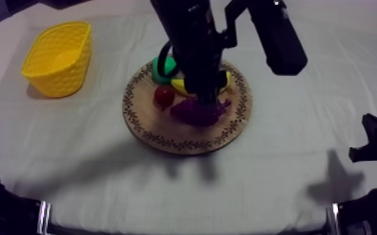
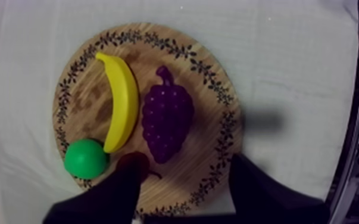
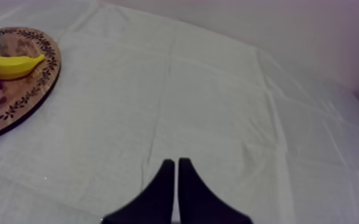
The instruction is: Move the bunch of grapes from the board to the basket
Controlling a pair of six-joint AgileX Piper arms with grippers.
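Note:
The purple bunch of grapes (image 1: 194,111) lies on the round wooden board (image 1: 165,134) at mid-table. My left gripper (image 1: 206,95) hangs straight over the grapes. In the left wrist view the grapes (image 2: 166,122) lie just ahead of my left gripper (image 2: 184,190), whose fingers stand wide apart with nothing between them. The yellow basket (image 1: 58,57) sits at the far left, with nothing in it. My right gripper (image 1: 373,149) rests low at the right; in its own view it (image 3: 176,165) is a narrow shut wedge over bare cloth.
On the board, a banana (image 2: 122,101) lies beside the grapes, with a round green fruit (image 2: 86,158) at its end. A small red fruit (image 1: 164,95) lies next to the grapes, half hidden by a left finger (image 2: 116,193). Open cloth separates board and basket.

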